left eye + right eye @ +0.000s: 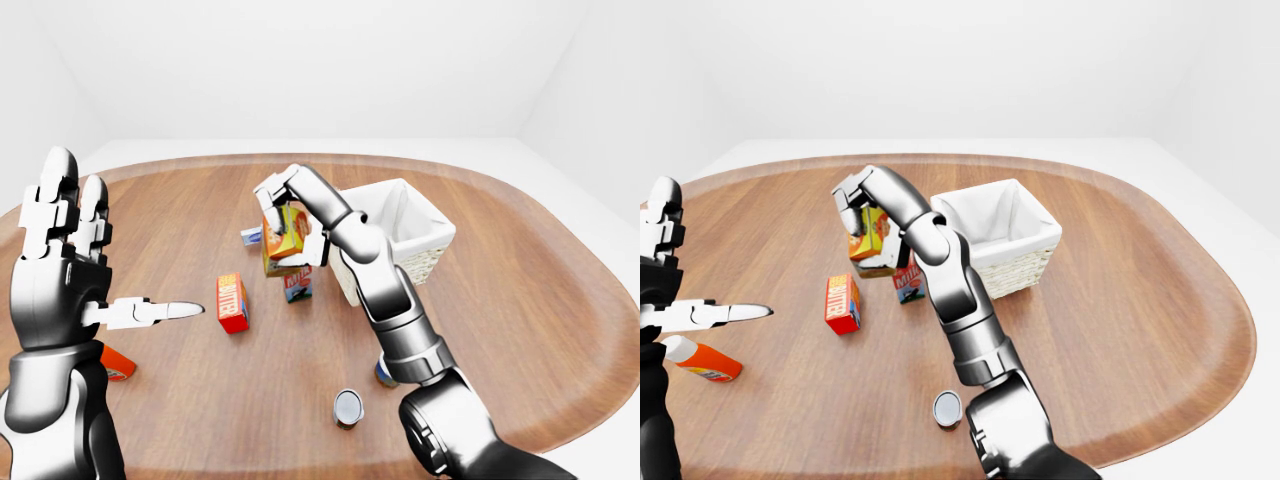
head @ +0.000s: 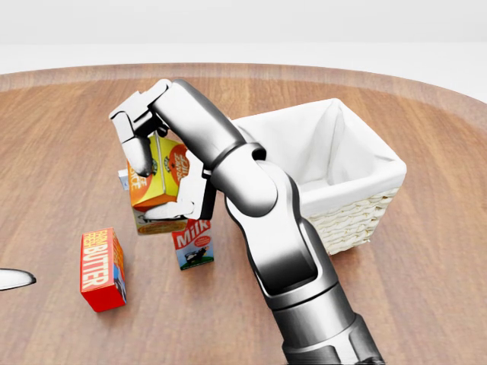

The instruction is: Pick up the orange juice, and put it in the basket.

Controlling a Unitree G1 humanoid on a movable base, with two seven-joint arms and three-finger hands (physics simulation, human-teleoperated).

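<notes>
Presently the orange juice carton (image 2: 156, 179) is seen lifted off the wooden tabletop (image 2: 426, 289), tilted, and clamped in the right hand (image 2: 163, 163): two fingers (image 2: 137, 144) are hooked over its upper left face, and a pale thumb is pressed beneath its lower edge. Fruit pictures and small lettering are printed on the orange-and-yellow carton, but the words cannot be read. The carton is held just left of the wicker basket (image 2: 358, 220), which is lined with white cloth and stands toward the tabletop's far right part in the head view.

Directly below the held carton a small milk carton (image 2: 194, 243) is stood upright, marked "Milk" in white on a red band above a blue-and-white picture. Behind the juice another box is partly hidden, its label not legible. Toward the lower left of the head view a red box (image 2: 103, 270) is set, lettered "BUTTER" in white down its side, with smaller words above that cannot be made out.

The left hand (image 1: 75, 265) is raised at the left of the left-eye view, fingers spread upright, thumb pointed sideways, nothing held. An orange bottle with a white cap (image 1: 700, 360) is laid on its side near the tabletop's left edge. A small metal can (image 1: 947, 408) is placed near the near edge, beside the right forearm.
</notes>
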